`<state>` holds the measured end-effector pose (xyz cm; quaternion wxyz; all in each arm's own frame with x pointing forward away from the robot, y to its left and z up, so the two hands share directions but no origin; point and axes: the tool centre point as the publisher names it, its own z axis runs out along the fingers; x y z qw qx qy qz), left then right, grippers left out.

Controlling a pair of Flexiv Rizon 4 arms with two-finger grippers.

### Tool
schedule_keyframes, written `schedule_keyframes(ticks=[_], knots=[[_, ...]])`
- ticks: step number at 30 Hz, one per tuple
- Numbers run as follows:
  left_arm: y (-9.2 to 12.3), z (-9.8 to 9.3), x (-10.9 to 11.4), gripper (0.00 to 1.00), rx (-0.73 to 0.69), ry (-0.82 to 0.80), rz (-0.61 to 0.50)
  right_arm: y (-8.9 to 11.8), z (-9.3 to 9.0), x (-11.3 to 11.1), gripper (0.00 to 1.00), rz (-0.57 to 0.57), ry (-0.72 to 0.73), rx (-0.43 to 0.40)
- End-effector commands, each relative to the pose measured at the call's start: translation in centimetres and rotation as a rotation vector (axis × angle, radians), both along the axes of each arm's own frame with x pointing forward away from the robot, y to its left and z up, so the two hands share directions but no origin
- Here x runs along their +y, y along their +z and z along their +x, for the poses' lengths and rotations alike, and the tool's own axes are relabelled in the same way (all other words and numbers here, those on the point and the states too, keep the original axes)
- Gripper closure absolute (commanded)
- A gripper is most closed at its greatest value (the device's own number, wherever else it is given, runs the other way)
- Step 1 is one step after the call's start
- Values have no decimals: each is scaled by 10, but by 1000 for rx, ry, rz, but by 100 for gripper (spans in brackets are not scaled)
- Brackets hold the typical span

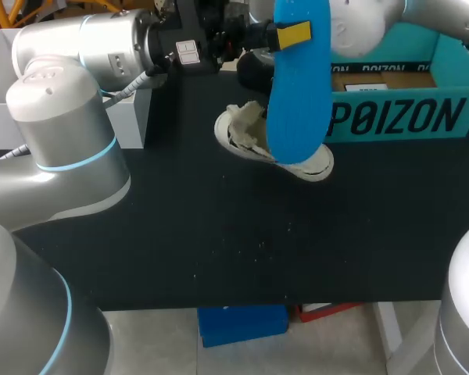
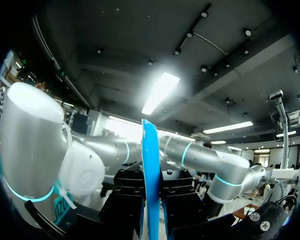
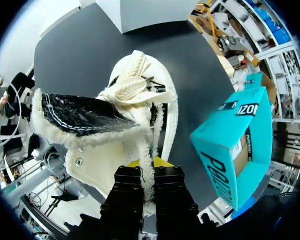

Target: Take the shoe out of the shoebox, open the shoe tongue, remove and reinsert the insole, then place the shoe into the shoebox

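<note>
A blue insole (image 1: 297, 94) hangs upright above the table, its top end pinched in my left gripper (image 1: 292, 35). In the left wrist view the insole (image 2: 150, 165) stands edge-on between that gripper's (image 2: 151, 205) two black fingers. Under and behind the insole lies a cream shoe (image 1: 246, 131) with fleece lining, on the black table. My right gripper (image 3: 145, 164) is shut on the fleece edge of the shoe (image 3: 140, 105) by its opening, next to a black fleece-trimmed flap (image 3: 80, 115). In the head view the insole hides most of that gripper. The teal shoebox (image 1: 399, 117) stands open to the shoe's right.
A white box (image 1: 129, 117) sits at the table's back left, beyond the shoe's toe in the right wrist view (image 3: 140, 12). The teal shoebox (image 3: 235, 145) stands close beside my right gripper. Black table surface (image 1: 219, 234) stretches in front of the shoe.
</note>
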<state>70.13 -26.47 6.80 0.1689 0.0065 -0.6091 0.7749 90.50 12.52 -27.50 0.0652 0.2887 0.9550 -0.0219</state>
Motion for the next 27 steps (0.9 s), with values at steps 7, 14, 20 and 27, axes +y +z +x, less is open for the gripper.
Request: schedule_keyframes(ticks=[7, 14, 20, 27], knots=[[0, -1, -1, 100, 0, 4, 1, 2, -9, 10, 100, 98, -955, -155], [0, -1, -1, 100, 0, 4, 1, -9, -13, 20, 100, 105, -1029, -147], [0, -1, -1, 100, 0, 4, 1, -33, -16, 24, 100, 53, -1030, -143], [0, -1, -1, 100, 0, 4, 1, -65, -16, 31, 100, 22, -1025, -114]])
